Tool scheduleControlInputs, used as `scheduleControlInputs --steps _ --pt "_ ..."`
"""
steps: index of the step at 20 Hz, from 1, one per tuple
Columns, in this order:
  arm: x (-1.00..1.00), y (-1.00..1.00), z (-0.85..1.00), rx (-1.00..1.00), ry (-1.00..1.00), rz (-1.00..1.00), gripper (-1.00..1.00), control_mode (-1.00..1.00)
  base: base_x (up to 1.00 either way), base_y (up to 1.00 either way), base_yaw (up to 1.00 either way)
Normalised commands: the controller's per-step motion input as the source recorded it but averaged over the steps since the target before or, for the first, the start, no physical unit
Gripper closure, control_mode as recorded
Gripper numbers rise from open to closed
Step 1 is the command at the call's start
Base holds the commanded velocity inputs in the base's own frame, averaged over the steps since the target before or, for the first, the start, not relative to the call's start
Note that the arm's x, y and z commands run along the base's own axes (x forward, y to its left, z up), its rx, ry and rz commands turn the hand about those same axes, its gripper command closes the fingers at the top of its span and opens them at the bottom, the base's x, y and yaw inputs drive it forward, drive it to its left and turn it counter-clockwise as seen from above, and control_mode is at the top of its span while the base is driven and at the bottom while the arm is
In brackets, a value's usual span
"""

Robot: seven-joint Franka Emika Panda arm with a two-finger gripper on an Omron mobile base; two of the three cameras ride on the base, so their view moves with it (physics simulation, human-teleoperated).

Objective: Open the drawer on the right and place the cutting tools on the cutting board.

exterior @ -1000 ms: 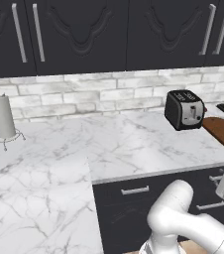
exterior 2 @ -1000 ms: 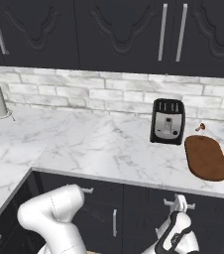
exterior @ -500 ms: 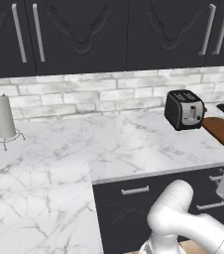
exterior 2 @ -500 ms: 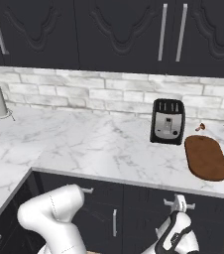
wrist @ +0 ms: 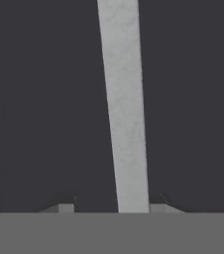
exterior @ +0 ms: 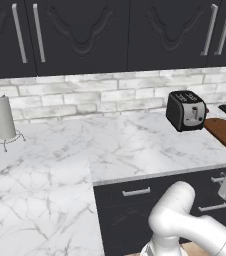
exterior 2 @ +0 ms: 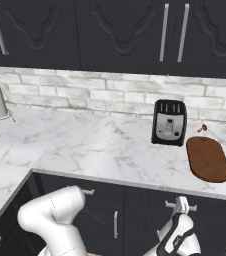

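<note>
While the drawer (exterior 2: 185,220) is closed, fingers (wrist: 67,207) flank its handle (wrist: 126,114).

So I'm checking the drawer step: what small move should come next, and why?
Probably finish closing the jaws on the silver handle, then pull straight back. In the hand view the bar runs between the two fingertips, close against the black drawer front, which is not yet open.
</note>
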Motion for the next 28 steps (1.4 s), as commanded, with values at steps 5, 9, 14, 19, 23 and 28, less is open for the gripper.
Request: scheduleControlInputs --steps 5,9,14,19,23,28 --pt "-0.02 -0.15 0.00 0.09 -0.07 -0.01 1.00 -1.00 0.00 0.00 0.00" --pt "-0.18 -0.30 0.01 0.09 -0.10 -0.02 1.00 -1.00 0.00 0.00 0.00" --pt "-0.32 -0.39 0.07 0.08 -0.12 -0.03 1.00 -1.00 0.00 0.00 0.00" --pt "-0.47 -0.54 0.06 0.06 -0.11 -0.03 1.00 -1.00 0.00 0.00 0.00" --pt "-0.52 -0.63 0.04 0.04 -0.10 -0.03 1.00 -1.00 0.00 0.00 0.00" --pt "-0.56 -0.64 0.01 0.02 -0.10 -0.03 1.00 -1.00 0.00 0.00 0.00"
